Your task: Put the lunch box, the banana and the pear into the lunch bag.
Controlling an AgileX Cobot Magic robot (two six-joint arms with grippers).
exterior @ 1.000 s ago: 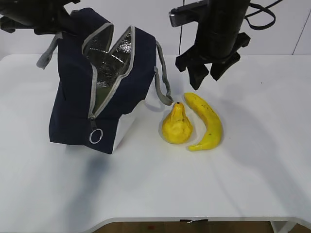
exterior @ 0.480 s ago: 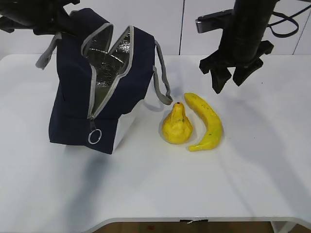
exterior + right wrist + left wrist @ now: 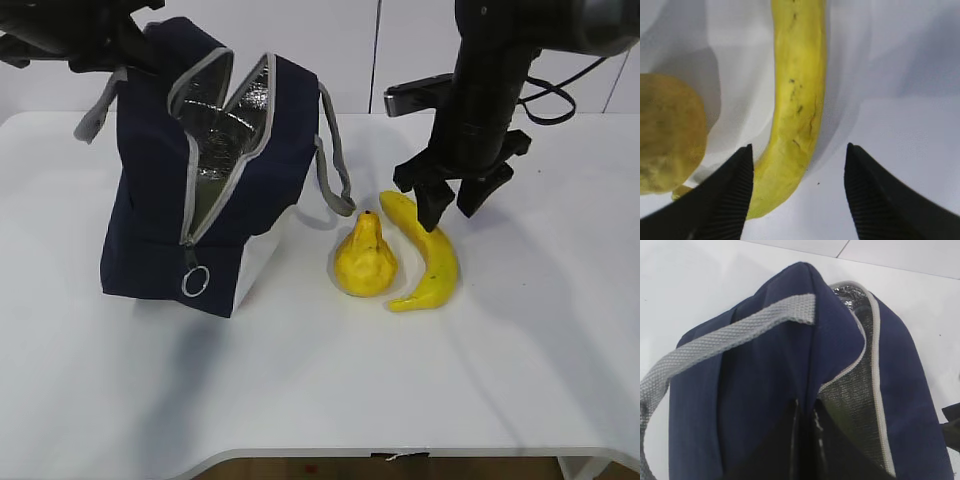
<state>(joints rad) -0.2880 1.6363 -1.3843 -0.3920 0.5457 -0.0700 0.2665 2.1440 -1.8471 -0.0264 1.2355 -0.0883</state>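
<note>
The right jaws (image 3: 797, 192) gape wide, pointing down and hovering above the upper end of the curved, speckled yellow banana (image 3: 796, 95) on the white bench (image 3: 520, 330); the squat yellow pear (image 3: 364, 258) stands just beside it. The left jaws (image 3: 805, 440) pinch the unzipped navy fabric lunch bag (image 3: 210, 170) at its rim; only silver foil lining shows inside.

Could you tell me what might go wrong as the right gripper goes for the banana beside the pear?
The right gripper is open above the banana, near one end rather than its middle, so a grasp there may let it swing or slip. Its left finger sits close to the pear and could nudge it. The lunch bag mouth gapes wide open, but the long banana might still catch on its edge.
</note>
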